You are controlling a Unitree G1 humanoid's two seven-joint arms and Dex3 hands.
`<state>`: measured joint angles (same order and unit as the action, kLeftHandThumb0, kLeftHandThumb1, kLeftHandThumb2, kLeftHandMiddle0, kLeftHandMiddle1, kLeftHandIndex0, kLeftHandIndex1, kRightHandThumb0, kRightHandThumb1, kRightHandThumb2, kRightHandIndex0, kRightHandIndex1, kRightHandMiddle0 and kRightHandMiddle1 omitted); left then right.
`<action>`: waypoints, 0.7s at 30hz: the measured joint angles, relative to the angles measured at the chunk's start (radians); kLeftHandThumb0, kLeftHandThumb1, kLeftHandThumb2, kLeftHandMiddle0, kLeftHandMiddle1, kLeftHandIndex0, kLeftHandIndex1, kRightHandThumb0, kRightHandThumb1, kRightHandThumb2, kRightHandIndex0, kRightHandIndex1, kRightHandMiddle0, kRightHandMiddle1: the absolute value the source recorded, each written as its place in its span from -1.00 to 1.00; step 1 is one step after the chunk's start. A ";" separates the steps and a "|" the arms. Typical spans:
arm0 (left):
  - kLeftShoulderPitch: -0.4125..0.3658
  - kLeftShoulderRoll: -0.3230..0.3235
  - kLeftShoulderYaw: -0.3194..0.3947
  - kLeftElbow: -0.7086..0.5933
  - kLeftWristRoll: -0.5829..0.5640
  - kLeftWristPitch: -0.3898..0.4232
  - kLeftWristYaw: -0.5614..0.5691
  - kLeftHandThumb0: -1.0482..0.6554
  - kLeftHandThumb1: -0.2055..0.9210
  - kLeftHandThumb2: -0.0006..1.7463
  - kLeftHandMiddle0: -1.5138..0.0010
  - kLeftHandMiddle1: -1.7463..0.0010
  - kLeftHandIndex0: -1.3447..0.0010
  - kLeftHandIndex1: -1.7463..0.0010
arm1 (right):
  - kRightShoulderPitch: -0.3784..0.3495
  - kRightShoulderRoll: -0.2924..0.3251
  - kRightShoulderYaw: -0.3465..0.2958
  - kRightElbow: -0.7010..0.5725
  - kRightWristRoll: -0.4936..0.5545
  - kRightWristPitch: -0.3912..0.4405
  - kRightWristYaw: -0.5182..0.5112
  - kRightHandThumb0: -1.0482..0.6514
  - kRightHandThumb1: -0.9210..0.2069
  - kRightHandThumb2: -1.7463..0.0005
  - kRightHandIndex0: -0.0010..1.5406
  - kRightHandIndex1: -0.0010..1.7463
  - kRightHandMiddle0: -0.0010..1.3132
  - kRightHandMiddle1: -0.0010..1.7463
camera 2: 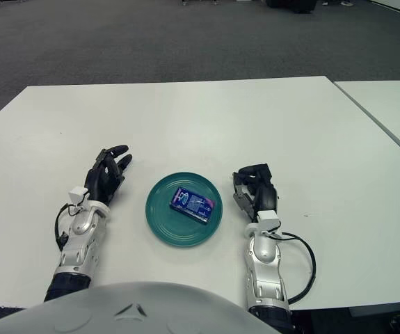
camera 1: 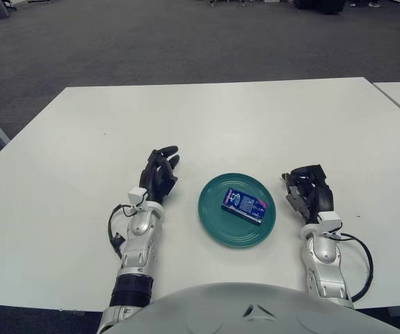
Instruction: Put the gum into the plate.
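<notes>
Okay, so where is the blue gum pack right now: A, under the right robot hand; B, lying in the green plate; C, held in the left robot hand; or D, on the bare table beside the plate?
B: the blue gum pack lies flat inside the green plate, with neither robot hand touching it.
</notes>
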<state>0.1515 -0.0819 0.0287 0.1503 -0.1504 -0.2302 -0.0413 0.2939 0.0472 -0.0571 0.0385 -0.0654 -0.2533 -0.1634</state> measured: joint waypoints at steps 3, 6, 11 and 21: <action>0.031 0.005 -0.001 -0.004 0.011 -0.036 -0.008 -0.78 1.00 0.05 0.32 0.14 0.37 -0.41 | 0.004 -0.001 -0.001 -0.003 0.001 0.000 0.005 -0.18 -1.00 0.43 -0.38 -0.01 -0.68 0.97; 0.054 0.009 0.001 0.001 0.019 -0.074 -0.013 -0.76 1.00 0.04 0.32 0.13 0.38 -0.40 | 0.006 -0.001 -0.001 -0.006 0.001 0.002 0.008 -0.18 -1.00 0.43 -0.38 -0.01 -0.68 0.97; 0.056 0.013 0.005 0.036 0.025 -0.122 -0.015 -0.73 1.00 0.02 0.36 0.07 0.45 -0.42 | 0.011 -0.001 -0.003 -0.011 0.003 0.010 0.017 -0.18 -1.00 0.43 -0.37 0.00 -0.68 0.97; 0.057 0.011 -0.004 0.069 0.076 -0.170 -0.002 -0.75 1.00 0.01 0.44 -0.17 0.54 -0.51 | 0.024 -0.001 -0.009 -0.025 0.008 0.016 0.029 -0.18 -1.00 0.43 -0.35 0.01 -0.68 0.97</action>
<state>0.2089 -0.0710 0.0242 0.2189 -0.0741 -0.4003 -0.0438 0.3177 0.0457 -0.0660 0.0130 -0.0578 -0.2375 -0.1341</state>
